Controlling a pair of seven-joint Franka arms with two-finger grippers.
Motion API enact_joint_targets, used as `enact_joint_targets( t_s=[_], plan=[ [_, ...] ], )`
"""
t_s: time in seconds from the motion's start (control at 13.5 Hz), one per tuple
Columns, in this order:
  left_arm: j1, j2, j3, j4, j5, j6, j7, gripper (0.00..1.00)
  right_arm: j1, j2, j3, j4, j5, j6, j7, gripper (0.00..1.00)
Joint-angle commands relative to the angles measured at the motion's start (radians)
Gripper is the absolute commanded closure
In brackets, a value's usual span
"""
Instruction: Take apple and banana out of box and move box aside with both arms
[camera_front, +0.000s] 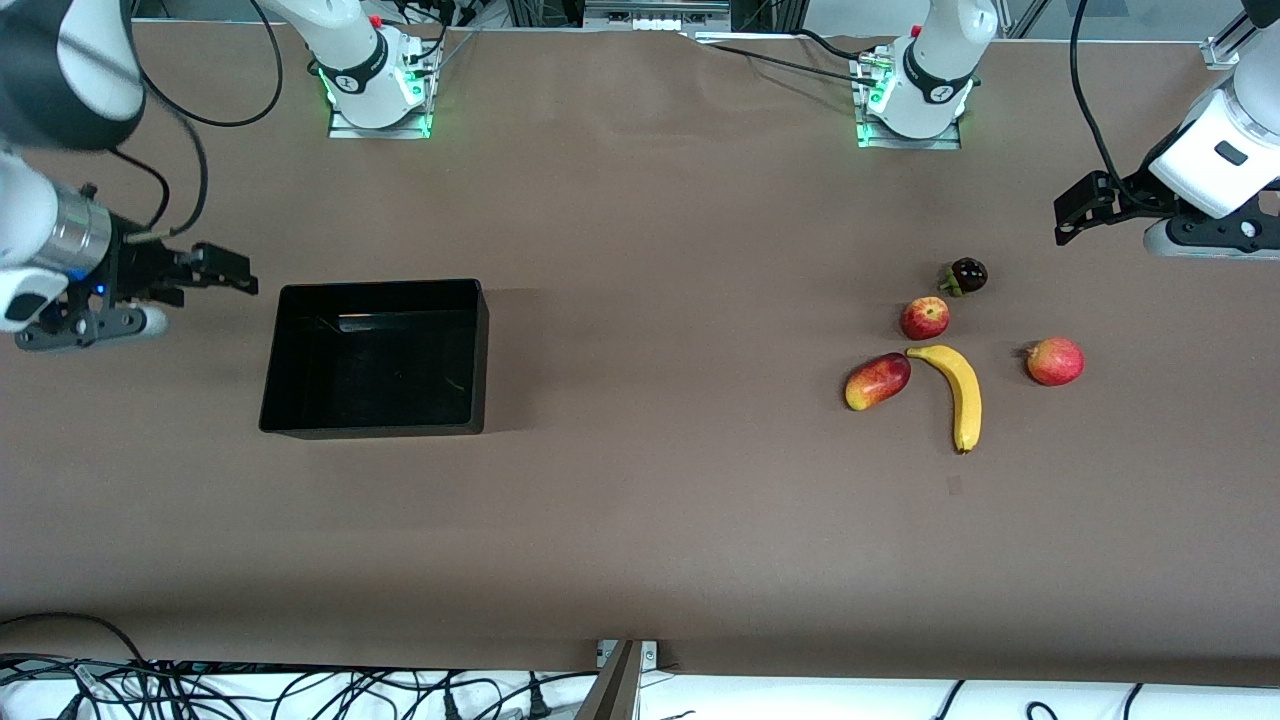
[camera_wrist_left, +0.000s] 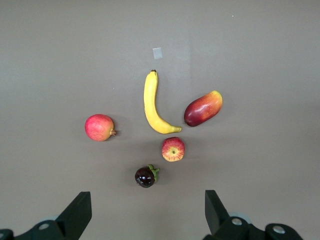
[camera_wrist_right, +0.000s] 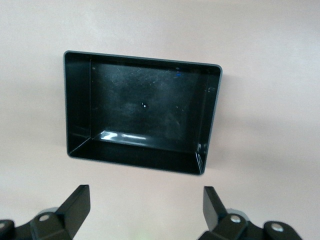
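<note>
The black box (camera_front: 370, 428) sits empty on the brown table toward the right arm's end. My right gripper (camera_front: 225, 270) hovers open over the bare table beside the box (camera_wrist_right: 207, 120), holding nothing. Toward the left arm's end lie the fruits: a dark mangosteen (camera_front: 968, 275), a red apple, a pomegranate, a yellow banana (camera_front: 960, 395) and a red-yellow mango (camera_front: 877, 381). My left gripper (camera_front: 1085, 205) hangs open and empty over the table beside the mangosteen (camera_wrist_left: 146, 176). The left wrist view shows the whole fruit cluster past the open fingers (camera_wrist_left: 75, 215).
Both arm bases (camera_front: 380, 95) (camera_front: 915, 100) stand along the table's edge farthest from the front camera. A small tape mark (camera_front: 954, 486) lies nearer to the front camera than the banana. Loose cables (camera_front: 200, 690) run below the table's front edge.
</note>
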Motion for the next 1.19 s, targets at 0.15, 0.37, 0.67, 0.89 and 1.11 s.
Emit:
enact_joint_targets(
  t_s=[0.15, 0.37, 0.67, 0.89, 1.11],
  plan=[
    [0.005, 0.018, -0.002, 0.037, -0.017, -0.023, -0.001, 0.0, 0.017, -0.143, 0.004, -0.066, -0.056, -0.056, 0.04, 0.0],
    [0.005, 0.018, -0.002, 0.037, -0.017, -0.025, -0.001, 0.0, -0.001, -0.182, 0.044, -0.11, -0.099, -0.022, 0.038, 0.0],
    [0.005, 0.018, -0.002, 0.037, -0.017, -0.023, -0.001, 0.0, -0.263, -0.18, 0.321, -0.103, -0.114, -0.022, 0.035, 0.0],
    [0.006, 0.018, -0.002, 0.037, -0.017, -0.023, -0.001, 0.0, -0.377, -0.185, 0.406, -0.101, -0.108, -0.022, 0.011, 0.0],
    [0.006, 0.018, -0.002, 0.037, -0.017, -0.025, 0.0, 0.0, -0.377, -0.18, 0.401, -0.074, -0.11, -0.027, -0.002, 0.0]
  ],
)
